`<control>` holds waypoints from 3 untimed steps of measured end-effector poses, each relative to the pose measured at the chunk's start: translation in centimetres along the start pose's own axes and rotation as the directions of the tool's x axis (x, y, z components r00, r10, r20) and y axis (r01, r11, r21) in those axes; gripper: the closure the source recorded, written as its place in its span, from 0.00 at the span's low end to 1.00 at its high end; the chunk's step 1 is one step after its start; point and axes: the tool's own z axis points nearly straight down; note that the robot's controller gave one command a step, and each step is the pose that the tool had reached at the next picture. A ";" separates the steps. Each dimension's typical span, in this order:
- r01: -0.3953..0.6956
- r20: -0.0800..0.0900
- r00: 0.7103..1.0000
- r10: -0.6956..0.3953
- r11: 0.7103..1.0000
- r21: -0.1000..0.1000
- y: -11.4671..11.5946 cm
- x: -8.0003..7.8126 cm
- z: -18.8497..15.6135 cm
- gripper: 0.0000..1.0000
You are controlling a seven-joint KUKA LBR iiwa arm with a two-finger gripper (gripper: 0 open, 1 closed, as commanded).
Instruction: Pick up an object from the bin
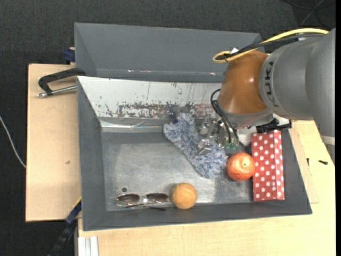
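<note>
The end effector (210,135) is low over the right side of a blue-grey shaggy cloth (185,136), which lies mid-bin (89,143) near the far wall. I cannot tell whether it is apart or together. Just right of the cloth's lower end sits 1 red apple (240,167), with a red dotted box (268,167) beyond it. Below the cloth lie 1 orange ball (184,195) and sunglasses (143,199).

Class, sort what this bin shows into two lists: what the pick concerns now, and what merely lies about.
In the job:
claw
blue rag beneath it
bin

Lying about:
apple
red dotted box
orange ball
sunglasses
</note>
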 end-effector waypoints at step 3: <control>0.001 0.009 1.000 -0.001 1.000 -0.001 0.1 -0.1 -2.4 1.00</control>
